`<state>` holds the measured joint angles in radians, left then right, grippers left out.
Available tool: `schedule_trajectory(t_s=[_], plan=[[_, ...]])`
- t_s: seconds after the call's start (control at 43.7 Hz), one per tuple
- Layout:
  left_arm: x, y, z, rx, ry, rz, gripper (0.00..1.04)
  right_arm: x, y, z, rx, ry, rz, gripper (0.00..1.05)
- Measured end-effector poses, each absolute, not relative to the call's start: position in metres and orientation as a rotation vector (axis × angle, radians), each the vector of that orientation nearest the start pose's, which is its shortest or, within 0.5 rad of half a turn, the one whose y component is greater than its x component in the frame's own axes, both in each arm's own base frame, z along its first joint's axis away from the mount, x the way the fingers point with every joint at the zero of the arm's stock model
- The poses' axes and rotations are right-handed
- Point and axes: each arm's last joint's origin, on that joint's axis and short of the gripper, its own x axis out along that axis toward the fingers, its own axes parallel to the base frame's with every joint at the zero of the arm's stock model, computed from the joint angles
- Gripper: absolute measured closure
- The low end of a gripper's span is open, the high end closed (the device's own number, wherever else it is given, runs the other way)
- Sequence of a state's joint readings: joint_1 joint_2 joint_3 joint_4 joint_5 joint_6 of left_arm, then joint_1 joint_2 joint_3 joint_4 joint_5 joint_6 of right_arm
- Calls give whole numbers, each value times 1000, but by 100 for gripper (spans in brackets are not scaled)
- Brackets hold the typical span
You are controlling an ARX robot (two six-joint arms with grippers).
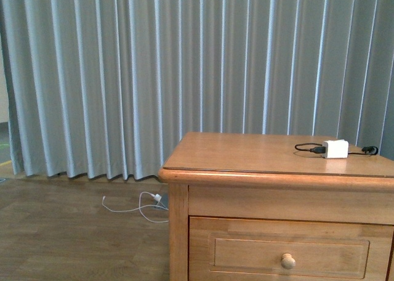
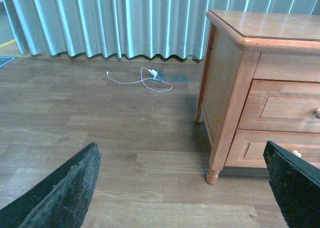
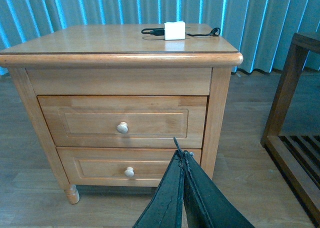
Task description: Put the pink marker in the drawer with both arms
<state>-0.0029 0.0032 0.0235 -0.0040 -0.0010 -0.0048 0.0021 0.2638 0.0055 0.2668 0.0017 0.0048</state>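
Note:
The pink marker does not show in any view. The drawer (image 1: pixel 246 256) is the upper one of a light-oak nightstand (image 1: pixel 246 151); it is closed and has a round pale knob (image 1: pixel 288 260). The right wrist view shows this drawer (image 3: pixel 90 123) above a second similar drawer front (image 3: pixel 90 165), also closed. My right gripper (image 3: pixel 182 155) is shut with nothing in it, low in front of the nightstand. My left gripper (image 2: pixel 182 188) is open and empty over the floor, left of the nightstand (image 2: pixel 270 28). Neither arm appears in the front view.
A white charger block (image 1: pixel 335 148) with a black cable lies on the nightstand's top, seen again as the charger block (image 3: pixel 174 30). A white cable (image 2: pixel 150 78) lies on the wood floor by the curtain. A dark wooden shelf frame (image 3: pixel 295 113) stands right of the nightstand.

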Motion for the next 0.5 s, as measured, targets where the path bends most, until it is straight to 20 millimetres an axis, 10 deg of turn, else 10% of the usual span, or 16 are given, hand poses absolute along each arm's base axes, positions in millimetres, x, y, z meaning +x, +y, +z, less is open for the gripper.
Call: schedule_trajectory(t_s=[0.504], plan=[[96, 0, 171, -5, -16, -2, 6, 98, 0, 166, 4, -5, 1, 103]])
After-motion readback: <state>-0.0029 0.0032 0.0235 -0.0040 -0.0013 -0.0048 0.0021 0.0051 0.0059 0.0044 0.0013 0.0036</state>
